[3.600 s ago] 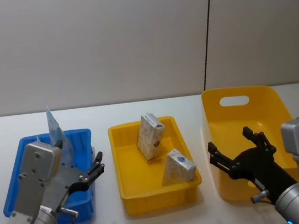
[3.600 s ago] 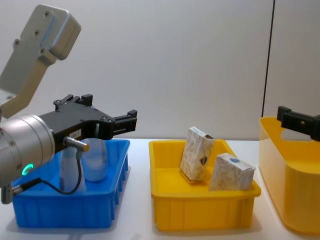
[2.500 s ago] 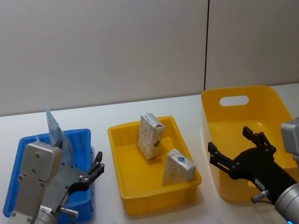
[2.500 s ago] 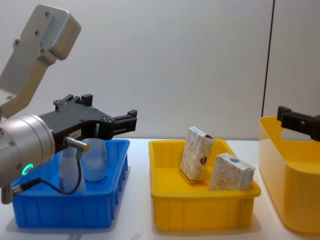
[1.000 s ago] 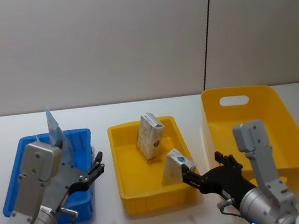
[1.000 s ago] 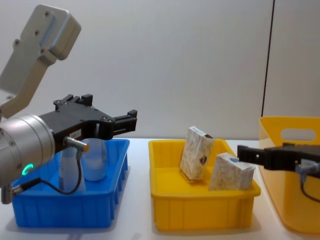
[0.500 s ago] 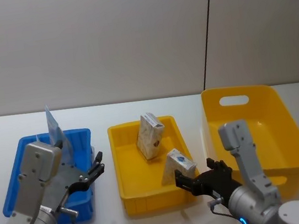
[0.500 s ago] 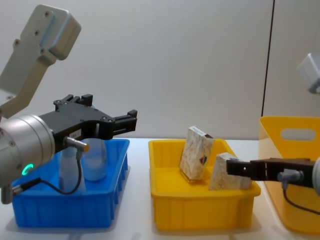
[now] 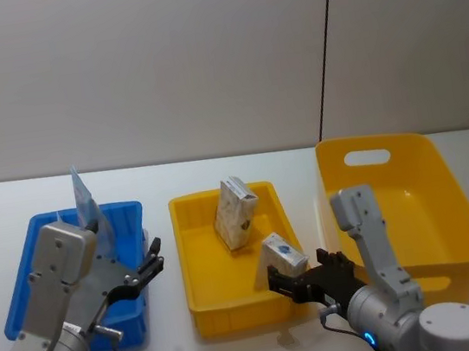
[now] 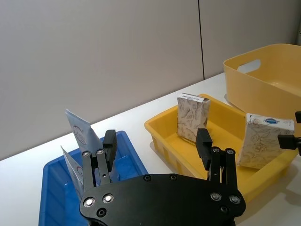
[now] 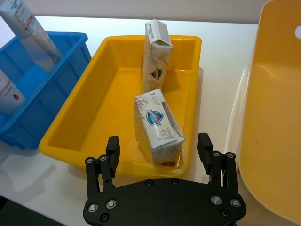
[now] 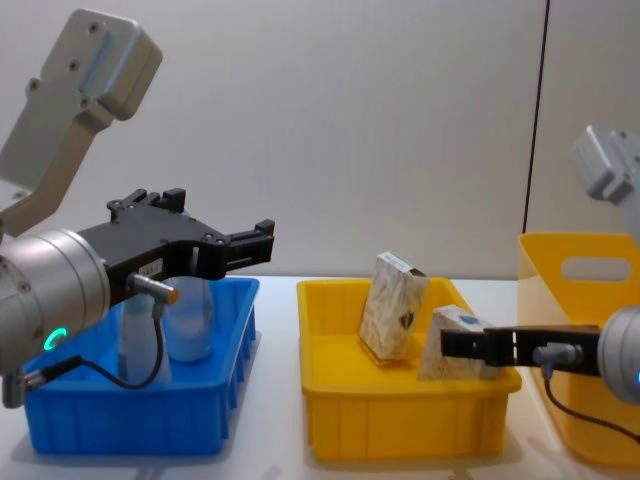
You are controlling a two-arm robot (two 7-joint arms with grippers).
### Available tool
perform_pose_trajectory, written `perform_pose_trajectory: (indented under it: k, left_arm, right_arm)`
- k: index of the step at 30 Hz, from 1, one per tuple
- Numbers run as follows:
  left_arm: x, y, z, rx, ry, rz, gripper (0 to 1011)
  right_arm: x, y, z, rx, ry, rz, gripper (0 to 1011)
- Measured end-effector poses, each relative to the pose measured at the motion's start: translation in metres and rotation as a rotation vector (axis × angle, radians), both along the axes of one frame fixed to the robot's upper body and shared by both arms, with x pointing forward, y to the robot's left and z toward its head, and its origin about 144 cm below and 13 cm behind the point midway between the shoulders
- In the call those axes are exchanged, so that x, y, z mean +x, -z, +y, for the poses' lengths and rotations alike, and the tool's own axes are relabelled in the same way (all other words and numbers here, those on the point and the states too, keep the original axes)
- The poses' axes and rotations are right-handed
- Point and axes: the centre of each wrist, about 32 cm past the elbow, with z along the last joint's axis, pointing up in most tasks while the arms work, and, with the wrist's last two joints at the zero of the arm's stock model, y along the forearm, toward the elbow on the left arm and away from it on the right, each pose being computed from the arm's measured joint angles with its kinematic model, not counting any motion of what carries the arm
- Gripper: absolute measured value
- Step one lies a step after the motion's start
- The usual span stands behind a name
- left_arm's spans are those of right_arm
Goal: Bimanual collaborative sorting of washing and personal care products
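Since the earlier frames the right gripper (image 11: 159, 141) has swung away from the deep yellow bin (image 9: 443, 164) and across to the near right corner of the yellow tray (image 9: 237, 316). The left arm has not shifted at all.

The thing it has come for is the near pack (image 9: 284, 253), a marbled beige-white carton with a blue mark. It sits in that corner of the tray, tilted, with its lower end close to the front wall. In the right wrist view its long axis runs away from the gripper toward the far end of the tray, roughly along the line of approach. The two black fingers stand spread wide, one on either side of the pack's near end, and touch nothing. The pack's narrow width therefore lies between them, which looks like the right lie for a straight advance and squeeze. The tray's front rim sits just under the fingers and could catch them if they drop too soon.

Farther back in the same tray, the second pack (image 9: 236, 214) stands propped nearly upright, apart from the first.

The right arm is plainly the nearer one. The left gripper (image 9: 154, 258) hangs parked over the blue tray (image 9: 23, 284), spread and empty. The white tube (image 9: 85, 196) and the clear bottle (image 12: 190, 320) stand in that tray.
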Motion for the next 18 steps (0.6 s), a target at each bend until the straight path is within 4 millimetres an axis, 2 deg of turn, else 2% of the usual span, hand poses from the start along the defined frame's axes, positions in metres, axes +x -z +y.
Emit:
perform_pose_trajectory:
  k: [18]
  left_arm:
    - [0.000,0.000,0.000,0.000,0.000,0.000,1002]
  right_arm:
    - [0.022,0.006,0.003,-0.016,-0.001,0.015,1004]
